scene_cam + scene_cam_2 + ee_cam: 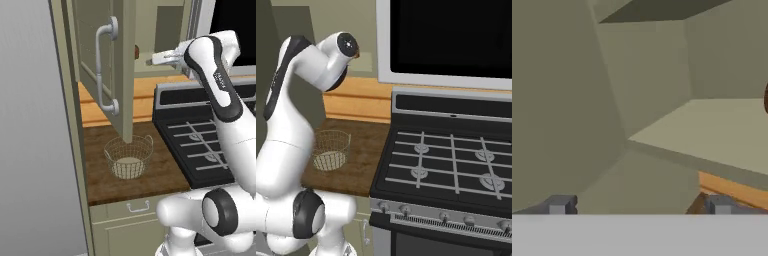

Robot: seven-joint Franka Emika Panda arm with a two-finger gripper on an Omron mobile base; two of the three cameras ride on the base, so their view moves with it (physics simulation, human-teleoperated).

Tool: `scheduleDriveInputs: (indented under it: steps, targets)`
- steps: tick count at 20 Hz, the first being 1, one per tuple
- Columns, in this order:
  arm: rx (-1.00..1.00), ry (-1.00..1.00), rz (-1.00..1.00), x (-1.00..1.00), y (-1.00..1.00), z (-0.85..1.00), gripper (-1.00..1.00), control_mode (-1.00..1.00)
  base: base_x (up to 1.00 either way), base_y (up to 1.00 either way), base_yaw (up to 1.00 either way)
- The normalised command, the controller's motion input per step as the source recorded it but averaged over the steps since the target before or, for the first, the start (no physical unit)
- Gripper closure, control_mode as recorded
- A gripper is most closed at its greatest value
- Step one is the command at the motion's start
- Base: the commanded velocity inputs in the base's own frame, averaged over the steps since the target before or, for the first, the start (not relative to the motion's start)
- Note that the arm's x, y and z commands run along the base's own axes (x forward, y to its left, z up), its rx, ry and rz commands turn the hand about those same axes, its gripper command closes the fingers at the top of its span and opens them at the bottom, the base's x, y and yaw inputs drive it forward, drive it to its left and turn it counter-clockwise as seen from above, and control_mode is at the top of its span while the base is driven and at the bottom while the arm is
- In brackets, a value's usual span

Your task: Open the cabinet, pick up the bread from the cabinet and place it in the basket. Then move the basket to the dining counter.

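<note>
Cabinet [95, 60]: tall olive-beige wall unit, panelled door swung open toward the left base camera, edge-on above the worktop. The hand view looks into its interior, with a pale shelf [712, 132] and bare back wall.

Stove [451, 165]: black gas range with grey grates, row of knobs along the front, right of the worktop. A dark-glassed appliance [451, 35] with a pale frame hangs above it.

Robot arm [225, 100]: white with dark joints, rising from the base and bent at the elbow, forearm reaching left toward the open cabinet at shelf height.

Worktop [160, 170]: short dark wood-grain surface between the tall grey side panel and the stove; a drawer [137, 206] with a small handle beneath; orange-tan wood backsplash behind.

Basket [128, 157]: round tan wire mesh, cream disc base, standing upright on the worktop directly below the open door's lower edge. Nothing visible inside.

Door handle [106, 70]: curved silver bar, mounted vertically on the door face.

Gripper [159, 59]: at the cabinet opening, level with the shelf; fingers [559, 205] spread wide at either side of the hand view, nothing between them.

Bread [136, 51]: small reddish-brown lump on the cabinet shelf, partly hidden behind the door edge, just left of the gripper. In the hand view a dark brown sliver at the right edge, apart from the fingers.
</note>
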Motion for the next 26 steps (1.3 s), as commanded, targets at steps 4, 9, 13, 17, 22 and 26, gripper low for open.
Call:
scheduleDriveInputs:
  steps: [4, 9, 13, 17, 22, 26]
  targets:
    - [-0.16, -0.03, -0.26, 0.9, 0.0, 0.11, -1.0, -1.0, 0.0, 0.0, 0.0]
    - [-0.19, 0.0, -0.29, 0.82, 0.0, -0.04, -1.0, -1.0, 0.0, 0.0, 0.0]
    - [-0.06, 0.08, -0.22, 0.61, 0.0, 0.24, -1.0, -1.0, 0.0, 0.0, 0.0]
    - [-0.04, 0.05, -0.19, 0.68, -0.01, 0.0, -1.0, -1.0, 0.0, 0.0, 0.0]
    - [-0.04, 0.0, -0.19, 0.74, -0.05, -0.09, -1.0, -1.0, 0.0, 0.0, 0.0]
    - [0.0, 0.02, -0.16, 0.77, 0.0, -0.27, -1.0, -1.0, 0.0, 0.0, 0.0]
